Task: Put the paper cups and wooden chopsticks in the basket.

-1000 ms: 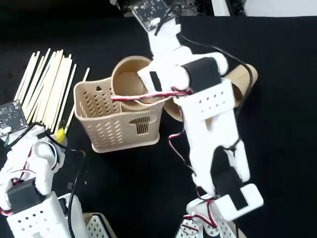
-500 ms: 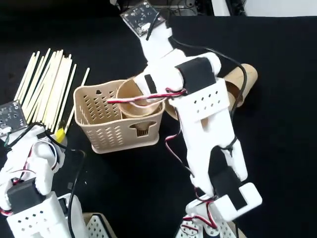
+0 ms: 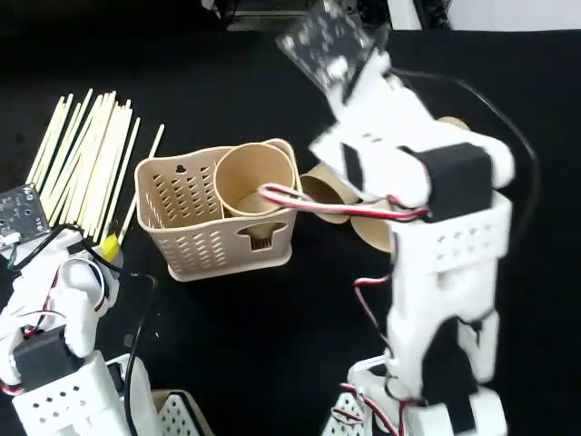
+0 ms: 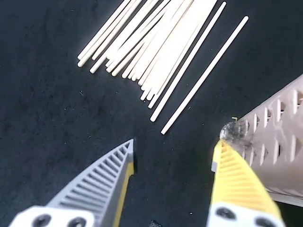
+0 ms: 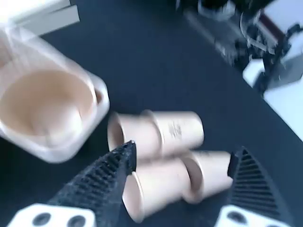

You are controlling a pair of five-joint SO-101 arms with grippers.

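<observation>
Sitting in basket (image 3: 195, 241), paper cup (image 3: 245, 173)

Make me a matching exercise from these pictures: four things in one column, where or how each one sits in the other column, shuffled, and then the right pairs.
Column one
1. wooden chopsticks
2. lone paper cup
3. nested paper cups
4. left gripper

Column two
A. on their sides on the table, beside the basket
B. open, above the table
C. mouth up, inside the basket
D. loose bundle lying flat, outside the basket

Pairs: 1-D, 2-C, 3-A, 4-B
</observation>
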